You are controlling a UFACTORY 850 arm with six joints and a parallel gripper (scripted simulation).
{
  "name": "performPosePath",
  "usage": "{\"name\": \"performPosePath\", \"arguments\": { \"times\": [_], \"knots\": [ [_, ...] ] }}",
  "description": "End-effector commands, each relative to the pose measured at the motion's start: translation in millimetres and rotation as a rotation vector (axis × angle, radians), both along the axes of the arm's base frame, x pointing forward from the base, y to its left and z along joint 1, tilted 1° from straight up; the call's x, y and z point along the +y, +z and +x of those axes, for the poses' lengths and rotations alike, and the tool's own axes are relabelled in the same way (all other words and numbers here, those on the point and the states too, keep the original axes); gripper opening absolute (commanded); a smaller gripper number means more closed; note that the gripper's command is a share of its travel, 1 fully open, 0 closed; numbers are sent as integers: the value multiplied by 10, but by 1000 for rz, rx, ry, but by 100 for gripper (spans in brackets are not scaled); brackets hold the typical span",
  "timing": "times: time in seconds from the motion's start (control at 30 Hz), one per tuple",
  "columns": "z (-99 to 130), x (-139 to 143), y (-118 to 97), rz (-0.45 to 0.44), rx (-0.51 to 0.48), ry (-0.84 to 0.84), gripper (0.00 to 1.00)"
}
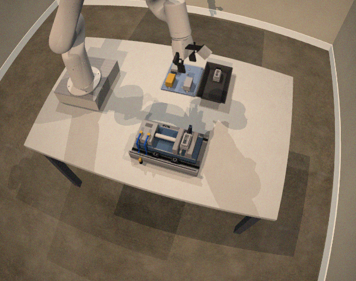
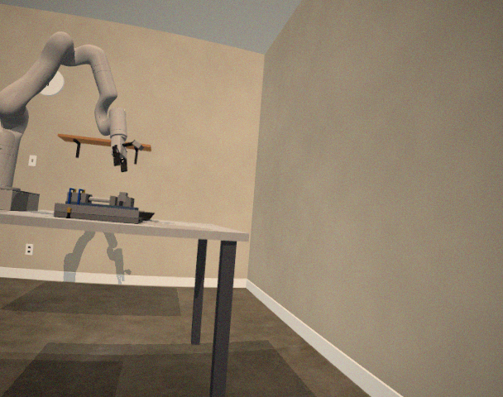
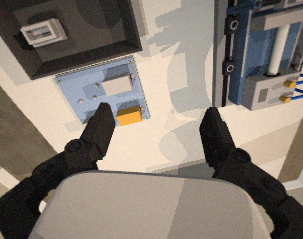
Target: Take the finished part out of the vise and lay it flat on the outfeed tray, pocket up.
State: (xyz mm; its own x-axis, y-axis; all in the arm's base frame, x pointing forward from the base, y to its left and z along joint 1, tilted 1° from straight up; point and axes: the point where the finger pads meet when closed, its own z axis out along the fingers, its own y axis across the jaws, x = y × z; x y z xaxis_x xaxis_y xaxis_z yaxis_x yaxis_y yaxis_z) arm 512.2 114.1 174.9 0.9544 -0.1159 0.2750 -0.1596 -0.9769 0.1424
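Note:
The blue-and-grey vise stands near the table's front middle. The finished part, a small grey block with a pale pocketed top, sits between its jaws at the right end. The outfeed tray is a black open box at the back of the table; a similar grey block lies in its far end. My gripper hangs high above the table's back, over the blue plate, far from the vise. It is open and empty, as the wrist view shows. The wrist view cuts off the vise and hides the part.
A blue fixture plate lies left of the tray, with a yellow block and grey blocks on it. The arm's grey base block stands at the back left. A wall shelf is behind the arm.

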Motion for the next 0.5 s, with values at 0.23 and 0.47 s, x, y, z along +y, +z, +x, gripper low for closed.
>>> {"name": "performPosePath", "arguments": {
  "times": [0.23, 0.47],
  "knots": [
    [358, -637, -124, 78, 38, -361, 100],
    [493, -974, -197, 119, 49, -543, 100]
  ]
}}
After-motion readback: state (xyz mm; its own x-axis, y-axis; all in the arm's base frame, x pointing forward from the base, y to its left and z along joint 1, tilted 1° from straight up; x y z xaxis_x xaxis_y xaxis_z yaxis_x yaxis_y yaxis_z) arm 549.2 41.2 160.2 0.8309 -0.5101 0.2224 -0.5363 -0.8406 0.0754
